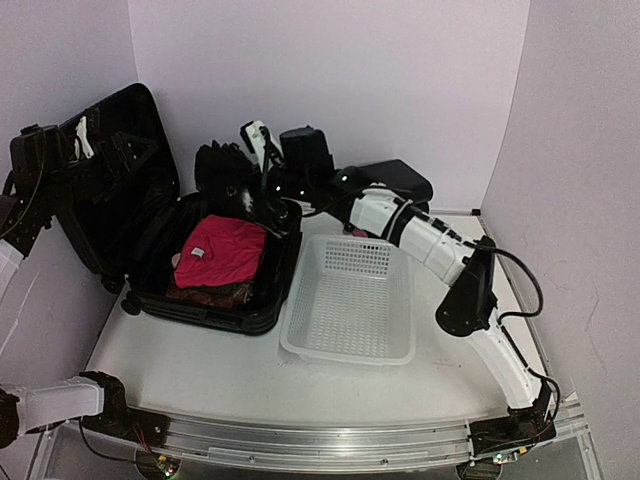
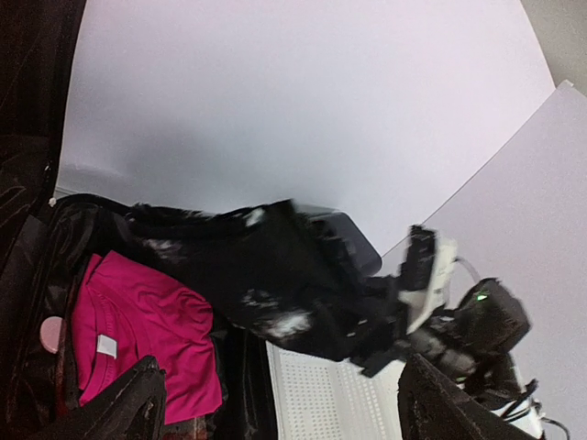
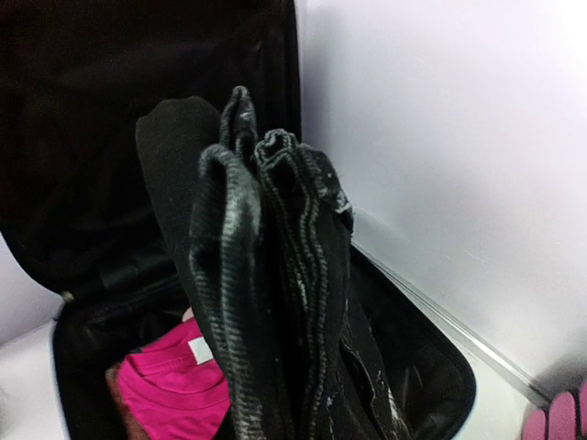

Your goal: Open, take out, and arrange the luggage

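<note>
Right fingers (image 2: pixel 381 344) are clenched on a black garment (image 3: pixel 266 275), holding it up over the rear of the open luggage (image 1: pixel 225 315). The luggage lies at the left rear corner of the table (image 1: pixel 200 370), lid upright. Left fingers (image 2: pixel 138 403) are spread wide, grasping nothing. A pink garment (image 1: pixel 220 250) lies inside the luggage.
</note>
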Robot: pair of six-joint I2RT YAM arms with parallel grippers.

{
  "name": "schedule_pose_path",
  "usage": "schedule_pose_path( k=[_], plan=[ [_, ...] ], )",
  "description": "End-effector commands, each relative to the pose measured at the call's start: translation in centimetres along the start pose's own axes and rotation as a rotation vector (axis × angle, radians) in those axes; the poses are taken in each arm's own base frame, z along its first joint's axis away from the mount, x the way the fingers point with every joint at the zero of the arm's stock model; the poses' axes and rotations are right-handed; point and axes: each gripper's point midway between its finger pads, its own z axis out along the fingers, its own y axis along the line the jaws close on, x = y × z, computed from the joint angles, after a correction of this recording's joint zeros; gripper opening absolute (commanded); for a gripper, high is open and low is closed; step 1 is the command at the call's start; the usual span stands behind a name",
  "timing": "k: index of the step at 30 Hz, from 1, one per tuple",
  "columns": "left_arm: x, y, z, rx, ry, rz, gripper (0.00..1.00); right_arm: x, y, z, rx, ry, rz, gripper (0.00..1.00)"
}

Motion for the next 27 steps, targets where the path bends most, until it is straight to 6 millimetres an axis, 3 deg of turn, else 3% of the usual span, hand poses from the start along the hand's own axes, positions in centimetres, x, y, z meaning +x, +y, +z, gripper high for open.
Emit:
schedule_pose_path(
  k=[1, 5, 9, 12, 21, 27],
  plan=[
    [2.2, 1.8, 0.9, -0.042, 0.064, 0.008, 0.87, -19.0, -2.7, -15.2, 0.031, -0.34, 0.167, 0.0],
    [3.6, 2.4, 1.0, -0.041, 0.094, -0.009, 0.87, -17.8, -4.9, -19.6, 0.041, -0.232, 0.264, 0.0],
    [4.6, 2.5, 1.2, -0.024, 0.126, -0.032, 0.87, -17.2, -4.7, -23.4, 0.0, -0.196, 0.251, 0.0],
    [5.4, 2.2, 1.6, 0.005, 0.162, -0.045, 0.87, -16.5, -5.4, -25.0, -0.037, -0.161, 0.219, 0.0],
    [7.5, 2.3, 1.9, 0.044, 0.229, -0.092, 0.87, -11.1, -4.7, -24.2, -0.129, -0.007, -0.288, 0.0],
    [8.7, 2.7, 1.7, 0.047, 0.251, -0.107, 0.87, -7.8, -6.5, -22.7, -0.12, 0.119, -0.4, 0.0]
  ],
)
